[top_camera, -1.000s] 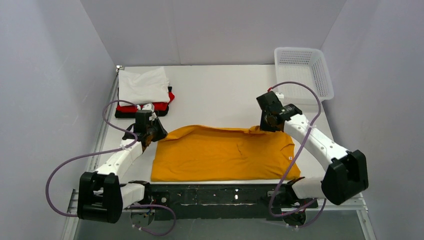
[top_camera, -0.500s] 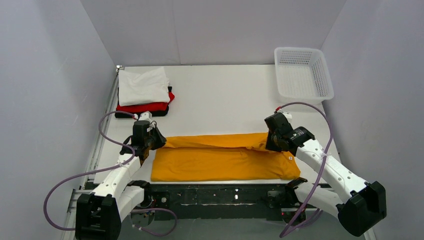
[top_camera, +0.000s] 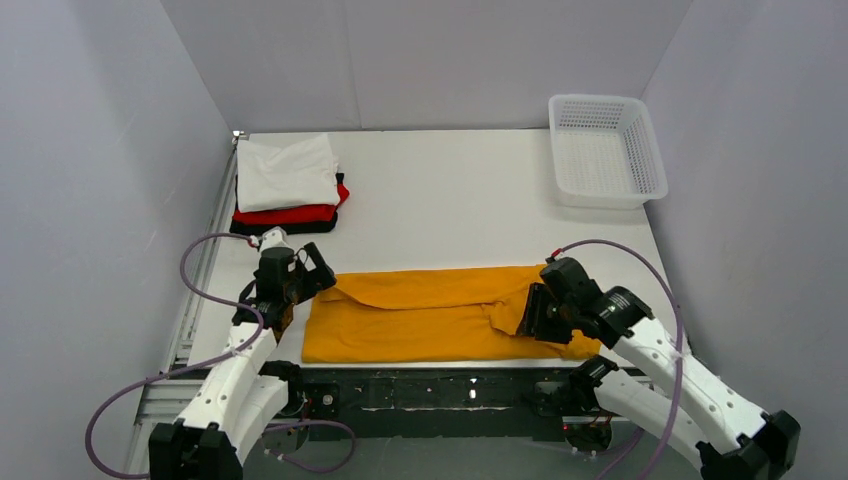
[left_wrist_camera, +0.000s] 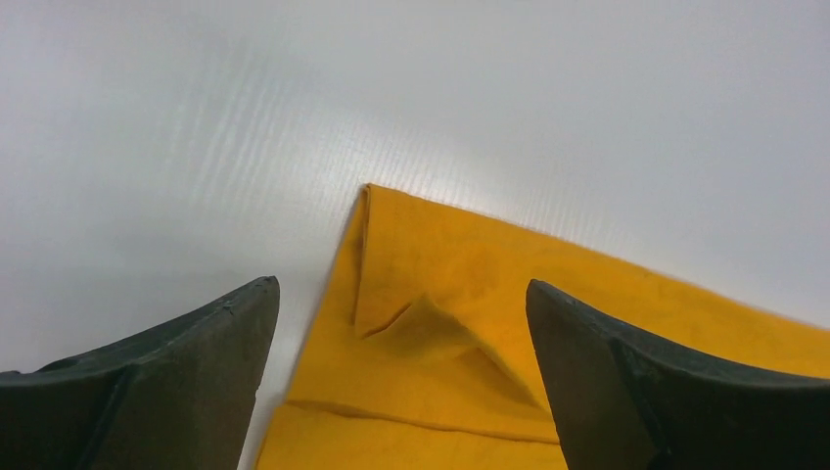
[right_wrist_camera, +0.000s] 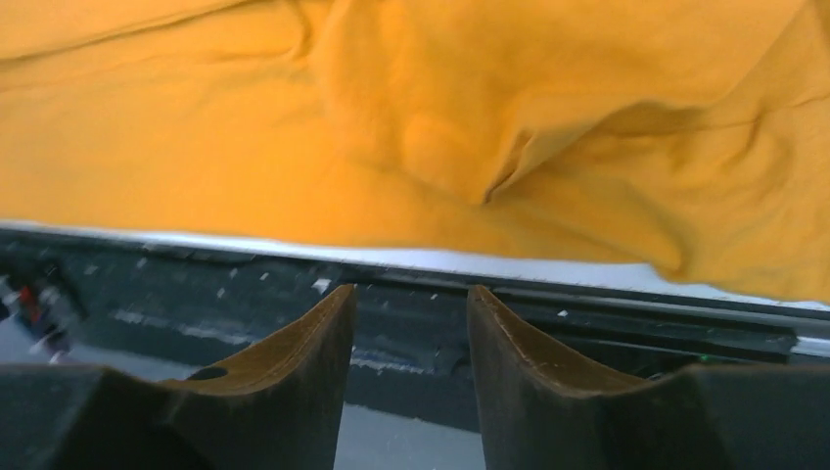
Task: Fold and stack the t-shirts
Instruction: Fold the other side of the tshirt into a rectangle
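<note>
A mustard-orange t-shirt [top_camera: 430, 315] lies folded lengthwise along the table's near edge, its top layer rumpled at both ends. My left gripper [top_camera: 312, 280] hovers over the shirt's left end, jaws wide open; in the left wrist view the cloth [left_wrist_camera: 470, 264] lies loose between the left gripper's [left_wrist_camera: 401, 294] fingers. My right gripper [top_camera: 530, 315] is at the shirt's right end, open and empty. In the right wrist view the right gripper [right_wrist_camera: 406, 294] points past the table's near edge, with the shirt [right_wrist_camera: 411, 117] lying beyond. Folded t-shirts are stacked back left: white [top_camera: 287, 172] over red [top_camera: 290, 213] over black [top_camera: 250, 228].
A white lattice basket [top_camera: 605, 150] stands at the back right corner. A black rail [top_camera: 450, 385] runs along the table's near edge between the arm bases. Grey walls close in the left, back and right sides.
Both grippers carried the shirt's far edge toward the near edge, folding a strip of it over lengthwise, then let go and opened. Both arms now sit nearer the front.
</note>
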